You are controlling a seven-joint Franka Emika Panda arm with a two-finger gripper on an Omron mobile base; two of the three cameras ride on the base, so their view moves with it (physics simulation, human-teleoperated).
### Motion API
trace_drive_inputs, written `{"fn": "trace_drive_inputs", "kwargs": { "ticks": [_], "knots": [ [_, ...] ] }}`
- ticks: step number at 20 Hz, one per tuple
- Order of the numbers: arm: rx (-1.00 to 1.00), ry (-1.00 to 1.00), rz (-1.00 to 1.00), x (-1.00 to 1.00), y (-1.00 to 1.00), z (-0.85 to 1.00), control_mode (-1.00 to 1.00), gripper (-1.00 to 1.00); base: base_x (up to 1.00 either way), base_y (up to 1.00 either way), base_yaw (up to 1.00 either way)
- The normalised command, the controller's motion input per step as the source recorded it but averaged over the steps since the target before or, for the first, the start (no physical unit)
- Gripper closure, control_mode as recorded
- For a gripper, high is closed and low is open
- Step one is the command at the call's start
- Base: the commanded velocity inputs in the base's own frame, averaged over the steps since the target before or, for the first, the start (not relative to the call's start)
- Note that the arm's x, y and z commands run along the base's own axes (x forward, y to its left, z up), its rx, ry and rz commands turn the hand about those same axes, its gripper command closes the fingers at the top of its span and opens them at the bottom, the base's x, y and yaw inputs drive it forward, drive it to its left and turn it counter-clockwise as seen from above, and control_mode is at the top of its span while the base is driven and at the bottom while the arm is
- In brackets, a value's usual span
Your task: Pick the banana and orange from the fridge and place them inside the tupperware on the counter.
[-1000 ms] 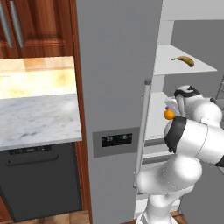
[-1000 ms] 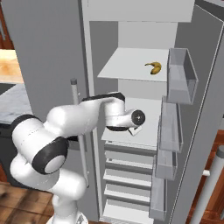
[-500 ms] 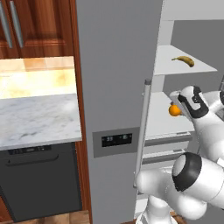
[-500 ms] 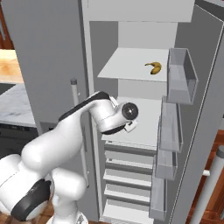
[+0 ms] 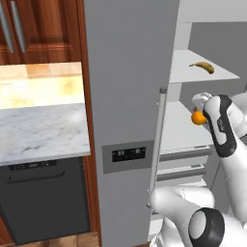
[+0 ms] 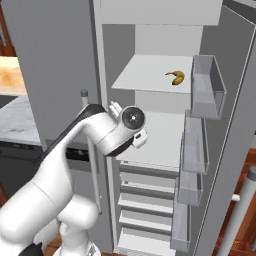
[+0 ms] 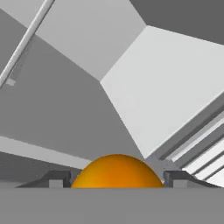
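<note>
My gripper (image 7: 116,178) is shut on the orange (image 7: 116,169), a round bright ball that sits between the two dark finger tips. From the left base view the orange (image 5: 196,118) hangs at the hand's left side, in front of the fridge's middle shelf (image 5: 181,130). The banana (image 5: 202,66) lies on the shelf above, small, curved and yellow-brown; the right base view has the banana (image 6: 175,77) up and to the right of the wrist. The fridge (image 5: 125,87) stands open. The marble counter (image 5: 38,130) lies to its left. The tupperware is out of view.
The open fridge door (image 6: 235,125) with its clear bins (image 6: 202,85) stands to the right. A long silver handle (image 5: 157,140) runs down the closed door. White drawers (image 6: 147,200) fill the fridge's lower part. A dark dishwasher (image 5: 43,198) sits under the counter.
The arm has swung round, its elbow dropping low. The hand with the orange has drawn a little back from the shelf toward the closed door. The banana has not moved.
</note>
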Motion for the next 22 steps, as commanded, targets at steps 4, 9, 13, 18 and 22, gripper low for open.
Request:
{"fn": "trace_drive_inputs", "kwargs": {
  "ticks": [4, 9, 13, 18, 22],
  "knots": [
    [-0.04, 0.08, -0.01, -0.58, 0.22, 0.44, -1.0, 1.0, 0.0, 0.0, 0.0],
    [-0.05, 0.0, -0.02, -0.41, 0.23, 0.06, -1.0, 1.0, 0.0, 0.0, 0.0],
    [0.0, 0.0, 0.0, -0.29, 0.14, -0.06, -1.0, 1.0, 0.0, 0.0, 0.0],
    [0.0, 0.0, 0.0, -0.48, 0.15, 0.0, -1.0, 1.0, 0.0, 0.0, 0.0],
    [-0.03, 0.0, 0.04, -0.32, 0.25, 0.0, 1.0, 1.0, -0.29, 0.38, 0.08]
  ]
}}
